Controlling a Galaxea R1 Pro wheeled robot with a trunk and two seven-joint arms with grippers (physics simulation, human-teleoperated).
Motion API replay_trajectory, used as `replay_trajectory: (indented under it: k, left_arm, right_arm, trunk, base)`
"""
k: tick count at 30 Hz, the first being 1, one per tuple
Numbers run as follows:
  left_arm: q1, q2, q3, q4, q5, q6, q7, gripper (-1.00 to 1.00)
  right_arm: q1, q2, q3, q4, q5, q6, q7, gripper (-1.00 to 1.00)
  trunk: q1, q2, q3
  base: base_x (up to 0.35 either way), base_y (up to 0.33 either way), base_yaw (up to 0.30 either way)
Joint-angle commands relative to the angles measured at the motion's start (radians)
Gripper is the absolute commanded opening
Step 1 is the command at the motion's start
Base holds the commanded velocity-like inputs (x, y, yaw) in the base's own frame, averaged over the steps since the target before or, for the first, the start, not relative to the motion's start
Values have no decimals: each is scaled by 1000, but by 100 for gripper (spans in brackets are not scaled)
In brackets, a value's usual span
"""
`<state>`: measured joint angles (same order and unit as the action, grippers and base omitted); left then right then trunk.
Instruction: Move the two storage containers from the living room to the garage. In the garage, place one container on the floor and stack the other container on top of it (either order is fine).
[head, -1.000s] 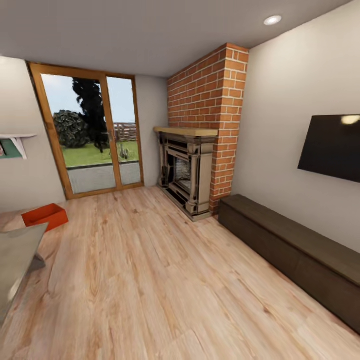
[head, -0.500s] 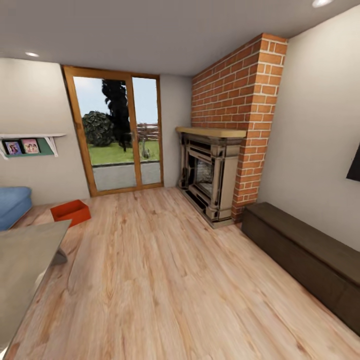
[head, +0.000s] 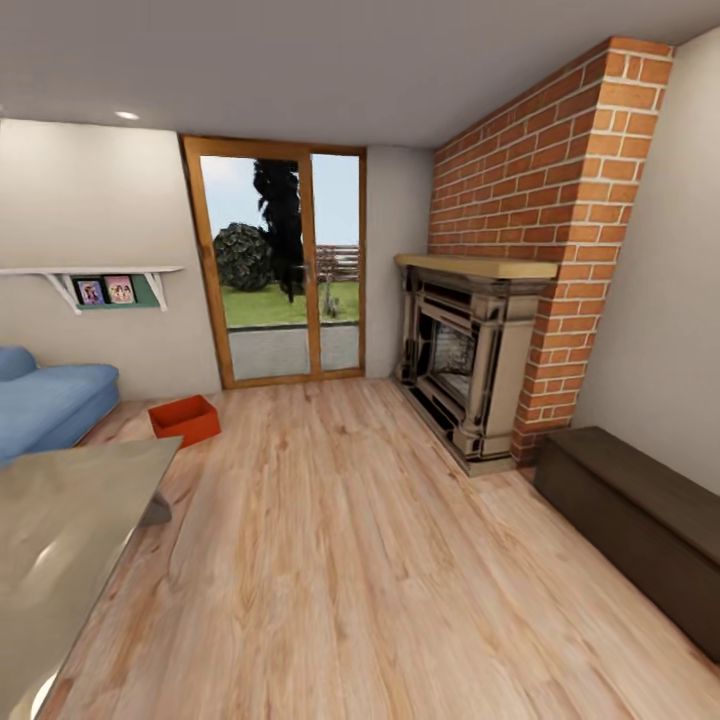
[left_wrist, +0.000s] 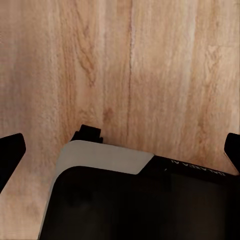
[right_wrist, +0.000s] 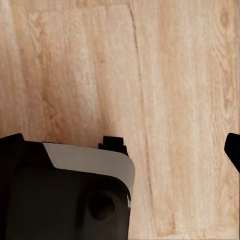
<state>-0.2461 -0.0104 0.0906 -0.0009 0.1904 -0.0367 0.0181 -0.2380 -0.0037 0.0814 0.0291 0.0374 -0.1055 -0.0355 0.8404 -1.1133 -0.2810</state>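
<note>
I am in the living room, on its light wood plank floor (head: 340, 560). One orange-red open-topped storage container (head: 185, 418) sits on the planks at the far left, near the blue sofa (head: 50, 400) and the glass door. The second container is out of view. In the left wrist view my left gripper (left_wrist: 120, 150) is open, its dark fingertips (left_wrist: 11, 150) at the picture's edges, over bare planks and the robot's dark body. The right gripper (right_wrist: 122, 145) is also spread open above planks, holding nothing.
A brick fireplace (head: 480, 350) stands at the right, with a long dark low cabinet (head: 640, 520) along the wall beyond it. A grey tabletop (head: 70, 530) juts in at the lower left. A wood-framed glass door (head: 285, 270) and a wall shelf (head: 100, 280) are at the back.
The camera has turned left, so the whole picture slid right. The sofa and shelf came into view, the wall TV went out of view, and the container looks nearer the middle.
</note>
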Motion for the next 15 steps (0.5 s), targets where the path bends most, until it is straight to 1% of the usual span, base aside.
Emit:
replay_trajectory:
  k: [1, 15]
  left_arm:
    - [-1, 0, 8, 1, 0, -3, 2, 100]
    - [-1, 1, 8, 0, 0, -1, 2, 100]
  right_arm:
    - [-1, 0, 8, 3, 4, -5, -4, 100]
    - [-1, 2, 8, 3, 3, -4, -3, 100]
  trunk:
    - [1, -1, -1]
    - [1, -1, -1]
  base:
    - [319, 0, 89]
    - [320, 0, 11]
